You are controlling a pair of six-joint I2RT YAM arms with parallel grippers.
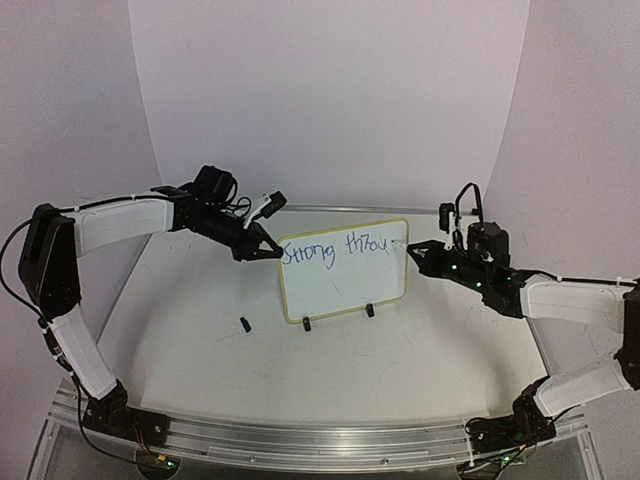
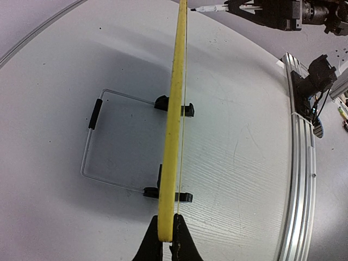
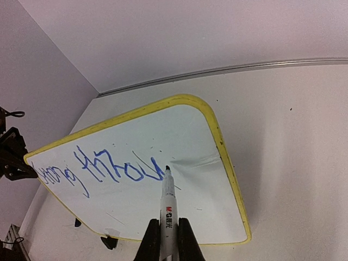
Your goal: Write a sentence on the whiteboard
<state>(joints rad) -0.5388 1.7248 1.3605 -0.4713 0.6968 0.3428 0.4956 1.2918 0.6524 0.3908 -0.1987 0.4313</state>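
One white table [image 1: 420,350] carries the whiteboard [image 1: 345,285], which stands upright at its middle on two black clip feet [image 1: 307,323], with blue handwriting along the top. The left gripper [image 1: 272,250] pinches the yellow frame at the board's 10 o'clock. The right gripper [image 3: 168,242], at 2 o'clock, clamps a marker [image 3: 168,204] — tip just off the board. A small dark piece [image 1: 243,324] lies at 7 o'clock.

whiteboard [image 1: 345,285]: white, yellow frame | writing [image 3: 109,168]: blue | marker [image 3: 168,209]: white, black tip
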